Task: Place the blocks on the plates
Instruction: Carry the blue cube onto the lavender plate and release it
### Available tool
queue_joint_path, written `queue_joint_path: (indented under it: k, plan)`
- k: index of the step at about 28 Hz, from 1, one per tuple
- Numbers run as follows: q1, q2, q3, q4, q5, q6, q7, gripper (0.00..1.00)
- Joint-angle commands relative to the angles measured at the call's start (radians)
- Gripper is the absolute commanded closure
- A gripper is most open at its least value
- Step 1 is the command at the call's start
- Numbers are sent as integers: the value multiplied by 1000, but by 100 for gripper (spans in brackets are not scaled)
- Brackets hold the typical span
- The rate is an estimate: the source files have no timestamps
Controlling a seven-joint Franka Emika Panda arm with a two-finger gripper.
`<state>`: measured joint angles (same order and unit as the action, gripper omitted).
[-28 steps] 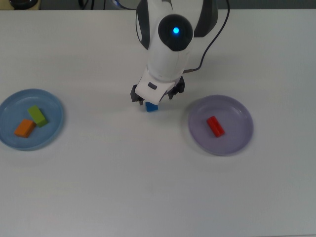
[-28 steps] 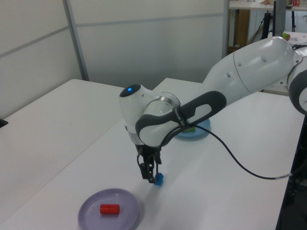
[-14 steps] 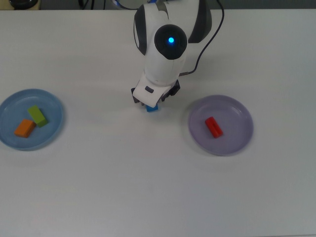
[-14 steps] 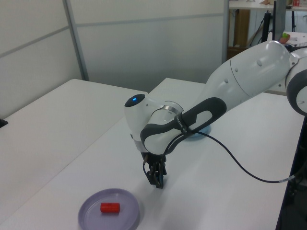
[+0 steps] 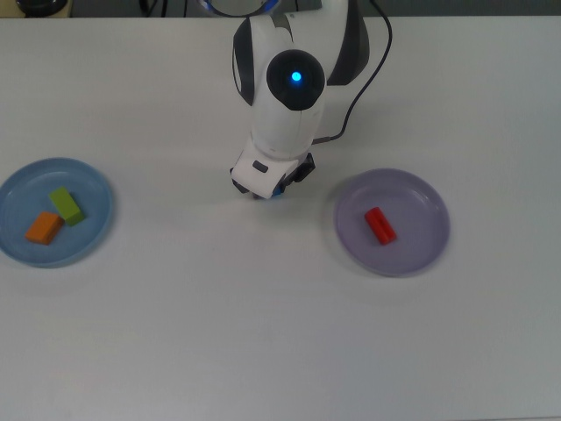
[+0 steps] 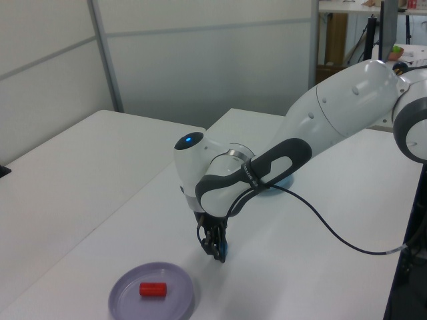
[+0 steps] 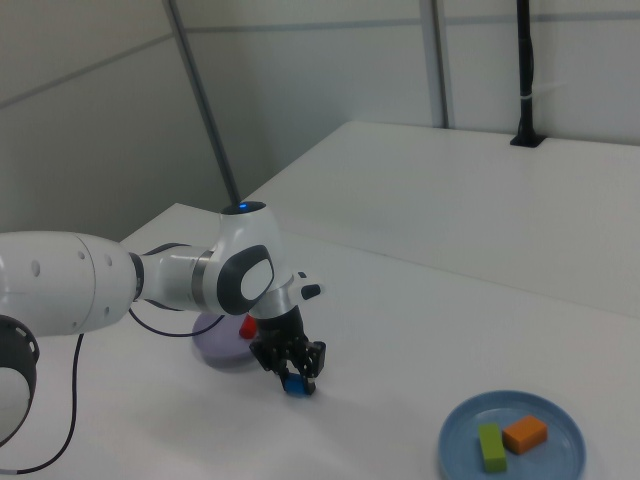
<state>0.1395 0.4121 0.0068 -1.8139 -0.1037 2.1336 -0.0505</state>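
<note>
white tabletop (image 5: 263,333) carries two plates and the arm's work area. light blue plate (image 5: 96,230) sits at the top view's left edge and holds two blocks: the green bar (image 5: 67,205) and the orange flat block (image 5: 44,228), lying just beside each other, corner to corner, both fully inside the rim. lavender plate (image 5: 421,246) sits toward the top view's right and holds the red cylinder-like block (image 5: 380,225), lying on its side near the plate's middle. blue cube (image 7: 294,384) rests on the bare tabletop between the two plates, nearer the lavender one, on neither plate. in the top view only a sliver of it shows under the wrist. gripper (image 7: 292,376) is lowered straight down over the cube, with the dark fingers (image 7: 312,357) standing on either side of it at tabletop level. in the right view the cube sits between the fingertips. whether the fingers are pressing on the cube or merely straddling it cannot be told from any view. a black cable (image 6: 333,230) loops from the wrist across the tabletop in the left view. a blue light (image 5: 296,77) glows on the arm's housing.
</note>
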Motion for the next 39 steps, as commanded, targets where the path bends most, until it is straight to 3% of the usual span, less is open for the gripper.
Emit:
queue_joint_path:
  k: [1,7,12,21,24,29,30,33,36,38,39]
  plan:
    - [-4,-12,-2,7,1,8,-19,92]
    - [15,-27,13,64,18,2,15,92]
    - [48,-22,54,80,13,14,96,92]
    - [172,0,65,99,-8,140,262,90]
    - [202,17,65,99,-42,175,311,90]
    - [259,71,65,99,-180,216,440,87]
    - [261,80,67,99,-213,220,472,85]
    - [259,82,67,99,-212,218,485,78]
    - [259,77,67,103,-211,215,486,55]
    - [259,73,67,104,-209,212,485,48]
    - [259,70,67,104,-209,210,486,39]
